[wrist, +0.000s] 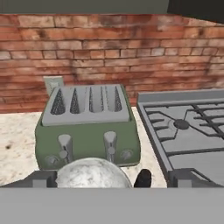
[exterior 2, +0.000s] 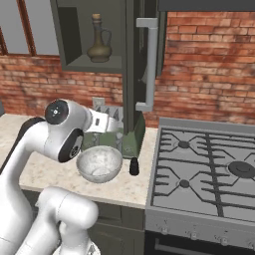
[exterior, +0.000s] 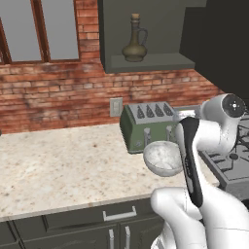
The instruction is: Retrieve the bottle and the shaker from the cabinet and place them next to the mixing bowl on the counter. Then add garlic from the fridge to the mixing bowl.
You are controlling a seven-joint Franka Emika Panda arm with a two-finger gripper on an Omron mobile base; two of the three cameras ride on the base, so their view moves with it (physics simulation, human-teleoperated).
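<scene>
The olive-brown bottle [exterior: 134, 46] [exterior 2: 98, 45] stands upright on the shelf of the open wall cabinet [exterior: 151, 62] [exterior 2: 92, 63]. On the beige counter [exterior: 63, 165] [exterior 2: 127, 188] the pale grey mixing bowl [exterior: 163, 158] [exterior 2: 99, 163] [wrist: 92, 175] sits in front of the green toaster. The small black shaker [exterior 2: 134, 166] [wrist: 143, 178] stands just right of the bowl, near the hob. My gripper [wrist: 114, 180] hovers above the bowl, facing the toaster, open with its fingertips [wrist: 41, 179] far apart and nothing held. The fridge is out of view.
A green toaster [exterior: 146, 124] [wrist: 87, 127] stands against the brick wall behind the bowl. The grey gas hob [exterior 2: 209, 169] [wrist: 188, 127] adjoins the counter on the right. The open cabinet door with its grey handle [exterior 2: 147, 64] hangs above the toaster. Bare counter stretches left.
</scene>
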